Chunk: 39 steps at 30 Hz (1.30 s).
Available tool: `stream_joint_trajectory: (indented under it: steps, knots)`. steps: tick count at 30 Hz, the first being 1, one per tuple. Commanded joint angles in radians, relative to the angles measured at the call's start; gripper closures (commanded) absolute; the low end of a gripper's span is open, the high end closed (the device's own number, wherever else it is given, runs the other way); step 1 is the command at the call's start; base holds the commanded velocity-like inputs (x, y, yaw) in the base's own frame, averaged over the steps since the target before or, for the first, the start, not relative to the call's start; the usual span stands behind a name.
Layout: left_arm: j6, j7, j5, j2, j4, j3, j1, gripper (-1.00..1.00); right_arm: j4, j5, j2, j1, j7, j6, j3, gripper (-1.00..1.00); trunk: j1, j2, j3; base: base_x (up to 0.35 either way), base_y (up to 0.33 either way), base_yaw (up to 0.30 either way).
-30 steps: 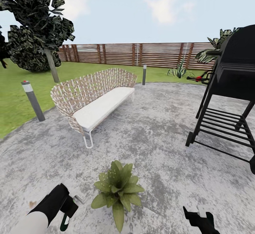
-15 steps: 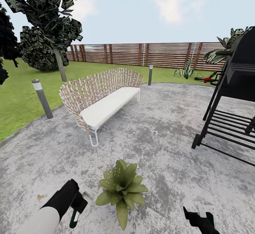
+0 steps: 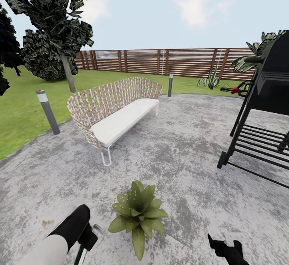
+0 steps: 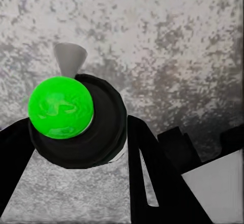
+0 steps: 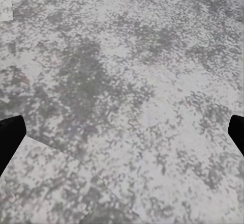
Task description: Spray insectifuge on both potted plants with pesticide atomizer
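I've got the left gripper [image 4: 76,147] clamped on the atomizer [image 4: 76,119]: round black body, glossy bright-green ball cap, grey cone nozzle, black fingers [image 4: 152,178] either side. In head view it's bottom left, a slim dark green bit [image 3: 80,253] under the black wrist. Plant [image 3: 138,213], lower centre: rosette of broad pointed leaves on mottled grey paving [image 3: 180,156], just beside the atomizer; pot hidden. Right gripper [image 3: 224,249], bottom right, fingers spread wide in the wrist cam, nothing between. Wicker sofa [image 3: 114,108] w/ white cushion mid-left, black grill [image 3: 265,108] at right, slat fence [image 3: 160,61] behind.
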Motion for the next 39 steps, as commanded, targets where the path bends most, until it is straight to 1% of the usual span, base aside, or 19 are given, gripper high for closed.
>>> stream_joint_trajectory:
  steps: [1,3,4,5,9,11,14,16,20,23,24,26,27,28,29,30,31,33,39]
  knots:
    - [-0.001,-0.010,-0.009,0.000,0.000,0.003,0.010,1.00,-0.002,0.006,0.001,-0.001,0.008,-0.004,-0.009,-1.00,0.000,0.000,-0.001,0.000,0.000,-0.053]
    - [-0.019,-0.010,-0.009,0.003,0.004,0.003,0.022,1.00,-0.002,0.006,0.001,-0.001,0.008,-0.004,-0.009,-1.00,0.000,0.000,-0.001,0.000,0.000,-0.181]
    - [-0.041,-0.010,-0.009,0.005,0.007,0.004,0.031,1.00,-0.002,0.006,0.001,-0.001,0.009,-0.004,-0.009,-1.00,0.000,0.000,-0.001,0.000,0.000,-0.252]
    - [-0.070,-0.010,-0.007,0.010,0.008,0.007,0.038,1.00,-0.002,0.006,0.001,-0.001,0.009,-0.004,-0.009,-1.00,0.000,0.000,-0.001,0.000,0.000,-0.281]
    - [-0.105,-0.012,-0.002,0.037,0.008,0.012,0.043,1.00,-0.002,0.006,0.001,-0.001,0.008,-0.004,-0.009,-1.00,0.000,0.000,-0.001,0.000,0.000,-0.294]
    - [-0.109,-0.031,0.002,0.039,0.007,0.012,0.043,1.00,-0.002,0.006,0.001,-0.001,0.009,-0.004,-0.009,-1.00,0.000,0.000,-0.001,0.000,0.000,-0.277]
    - [-0.120,-0.076,-0.001,0.041,-0.008,0.011,0.042,1.00,-0.001,0.006,0.001,-0.001,0.009,-0.004,-0.008,-1.00,0.000,0.000,-0.001,0.000,0.000,-0.098]
    - [-0.122,-0.078,-0.001,0.041,-0.012,0.012,0.034,1.00,0.000,0.007,0.001,-0.001,0.009,-0.004,-0.007,-1.00,0.000,0.000,-0.001,0.000,0.000,-0.014]
    - [-0.121,-0.075,-0.001,0.027,-0.014,0.011,0.026,1.00,-0.001,0.008,0.001,-0.001,0.009,-0.003,-0.008,-1.00,0.000,0.000,-0.001,0.000,0.000,-0.002]
    - [-0.119,-0.076,0.000,0.037,-0.020,0.011,0.024,1.00,0.000,0.008,0.001,-0.001,0.009,-0.003,-0.008,-1.00,0.000,0.000,-0.001,0.000,0.000,0.000]
    - [-0.117,-0.078,0.000,0.039,-0.050,0.012,0.024,1.00,0.000,0.008,0.001,-0.001,0.009,-0.003,-0.008,-1.00,0.000,0.000,-0.001,0.000,0.000,0.000]
    - [-0.110,-0.080,-0.001,0.041,-0.140,0.015,0.030,1.00,0.000,0.007,0.001,-0.001,0.009,-0.003,-0.008,-1.00,0.000,0.000,-0.001,0.000,0.000,0.000]
    - [-0.112,-0.077,-0.003,0.043,-0.140,0.015,0.034,1.00,0.000,0.008,0.001,-0.001,0.009,-0.003,-0.008,-1.00,0.000,0.000,-0.001,0.000,0.000,0.000]
    - [-0.114,-0.076,-0.006,0.052,-0.137,0.015,0.037,1.00,0.000,0.008,0.001,-0.001,0.009,-0.003,-0.008,-1.00,0.000,0.000,-0.001,0.000,0.000,0.000]
    - [-0.116,-0.075,-0.005,0.072,-0.133,0.015,0.044,1.00,0.000,0.008,0.001,-0.001,0.009,-0.003,-0.008,-1.00,0.000,0.000,-0.001,0.000,0.000,0.000]
    - [-0.117,-0.075,-0.002,0.085,-0.132,0.015,0.052,1.00,0.000,0.008,0.001,-0.001,0.009,-0.003,-0.007,-1.00,0.000,0.000,-0.001,0.000,0.000,0.000]
    - [-0.118,-0.075,-0.001,0.092,-0.132,0.015,0.058,1.00,0.000,0.008,0.001,-0.001,0.009,-0.003,-0.008,-1.00,0.000,0.000,-0.001,0.000,0.000,0.000]
    - [-0.118,-0.075,-0.001,0.096,-0.131,0.014,0.063,1.00,0.000,0.007,0.001,-0.001,0.009,-0.003,-0.008,-1.00,0.000,0.000,-0.001,-0.093,-0.086,0.000]
    - [-0.117,-0.074,-0.003,0.086,-0.130,0.011,0.064,1.00,-0.001,0.006,0.001,-0.001,0.009,-0.003,-0.008,-1.00,0.000,0.000,-0.001,-0.103,-0.210,0.022]
